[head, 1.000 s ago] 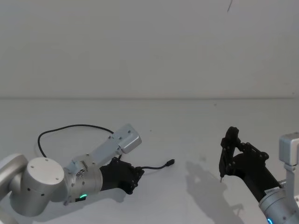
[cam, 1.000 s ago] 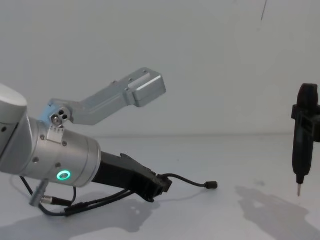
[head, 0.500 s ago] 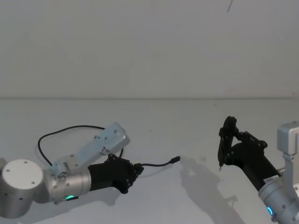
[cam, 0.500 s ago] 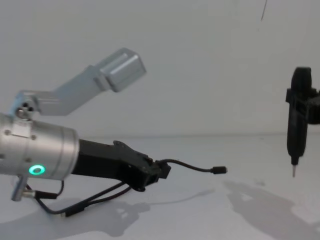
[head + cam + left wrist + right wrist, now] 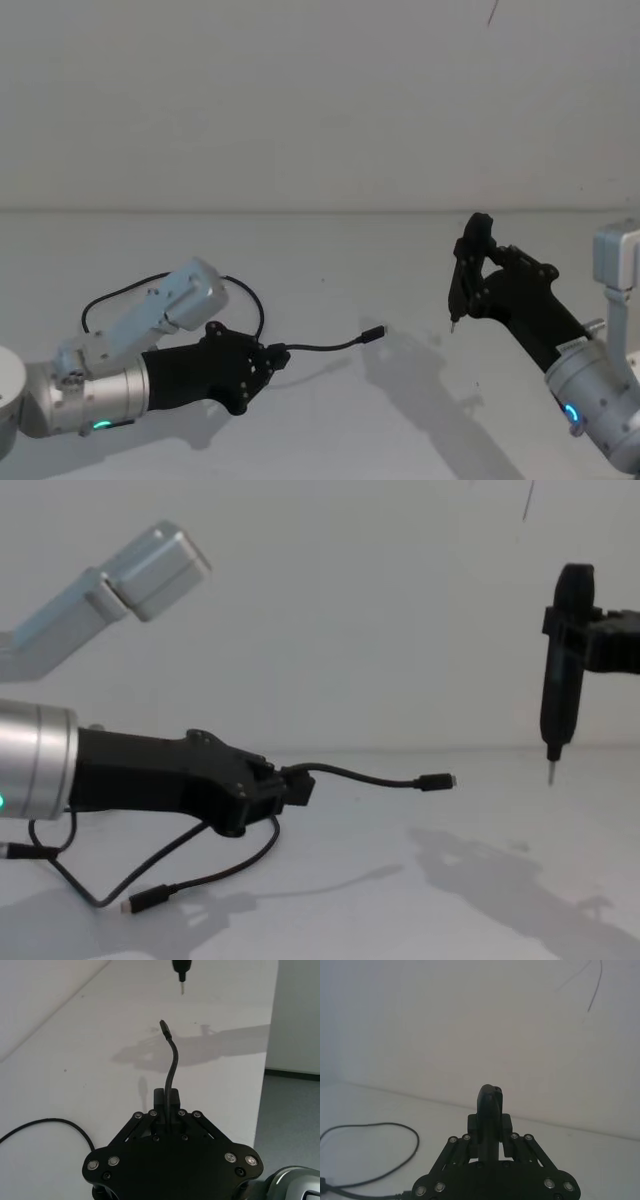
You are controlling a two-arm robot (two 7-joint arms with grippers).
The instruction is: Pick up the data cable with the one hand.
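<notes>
now left pincer (image 5: pixel 293 787) grips data cable (image 5: pixel 372 777); right pincer (image 5: pixel 480 268) grips pen (image 5: pixel 458 291)

White table (image 5: pixel 320 262), pen-shaped tool (image 5: pixel 463 273)

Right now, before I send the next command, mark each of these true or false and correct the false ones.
1. The left gripper is shut on the data cable a short way behind one plug. True.
2. That plug rests on the table. False: it sticks out past the jaws and hangs in the air, above the table.
3. The right gripper holds a pen-shaped tool with its metal tip pointing down. True.
4. The tool's tip touches the cable's plug. False: in the chest view there is a clear gap between them, with the tool off to the right of the plug.
</notes>
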